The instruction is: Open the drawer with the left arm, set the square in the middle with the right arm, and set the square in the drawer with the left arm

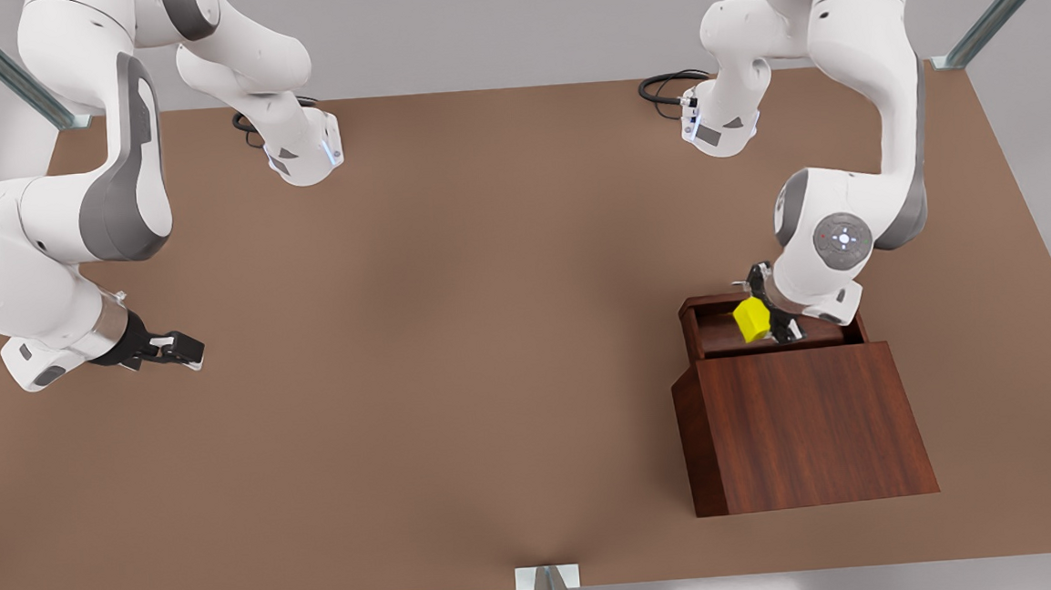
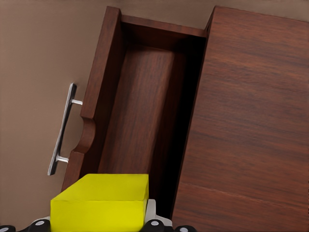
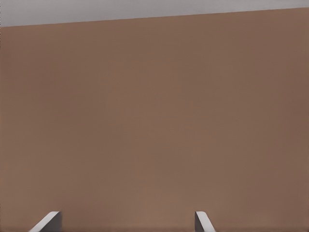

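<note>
Jaws of your left gripper (image 1: 769, 317) are clamped on the yellow cube (image 1: 751, 319), held above the open drawer (image 1: 719, 333).
Your right gripper (image 1: 184, 348) waits with its jaws spread, low over the bare counter (image 1: 455, 336), well apart from the wooden box (image 1: 803, 424).

no readable txt, labels, nos. or signs anywhere

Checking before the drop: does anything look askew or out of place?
Nothing stands out. The drawer is open, and the left end effector holds the square over it. The right end effector waits, open, over the table.
</note>
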You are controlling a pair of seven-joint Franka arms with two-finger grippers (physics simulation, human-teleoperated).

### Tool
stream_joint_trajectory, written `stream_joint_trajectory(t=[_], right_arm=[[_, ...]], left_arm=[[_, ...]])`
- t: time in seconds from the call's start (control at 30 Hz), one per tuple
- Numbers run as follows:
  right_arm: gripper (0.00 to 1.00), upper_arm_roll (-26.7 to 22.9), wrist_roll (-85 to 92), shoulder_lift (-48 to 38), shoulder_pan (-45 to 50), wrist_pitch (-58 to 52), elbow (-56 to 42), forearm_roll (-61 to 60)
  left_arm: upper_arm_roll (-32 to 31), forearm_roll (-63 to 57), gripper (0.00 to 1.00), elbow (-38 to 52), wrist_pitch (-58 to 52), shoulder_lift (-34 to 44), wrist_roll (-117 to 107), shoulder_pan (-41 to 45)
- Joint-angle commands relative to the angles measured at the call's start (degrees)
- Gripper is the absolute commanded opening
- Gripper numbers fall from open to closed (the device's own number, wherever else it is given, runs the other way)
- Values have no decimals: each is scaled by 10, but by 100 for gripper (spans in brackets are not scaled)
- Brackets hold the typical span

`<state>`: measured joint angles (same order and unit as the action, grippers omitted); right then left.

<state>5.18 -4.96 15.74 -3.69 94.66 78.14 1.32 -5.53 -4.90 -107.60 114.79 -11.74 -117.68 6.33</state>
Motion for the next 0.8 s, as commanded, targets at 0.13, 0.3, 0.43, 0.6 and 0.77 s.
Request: stream_joint_trajectory(t=[0.13,0.3,0.43,0.6,0.77], right_arm=[[100,0,0,0,0,1,0,0],[100,0,0,0,0,1,0,1],[100,0,0,0,0,1,0,1],[100,0,0,0,0,1,0,1],[100,0,0,0,0,1,1,1]], left_arm=[[0,-20,71,-1,0,0,16,-11],[0,-32,78,1,1,-2,41,-27],[0,-32,100,1,1,-6,51,-27],[-7,-24,100,124,-212,10,364,-26],[-3,14,100,296,-320,-7,1043,-26]])
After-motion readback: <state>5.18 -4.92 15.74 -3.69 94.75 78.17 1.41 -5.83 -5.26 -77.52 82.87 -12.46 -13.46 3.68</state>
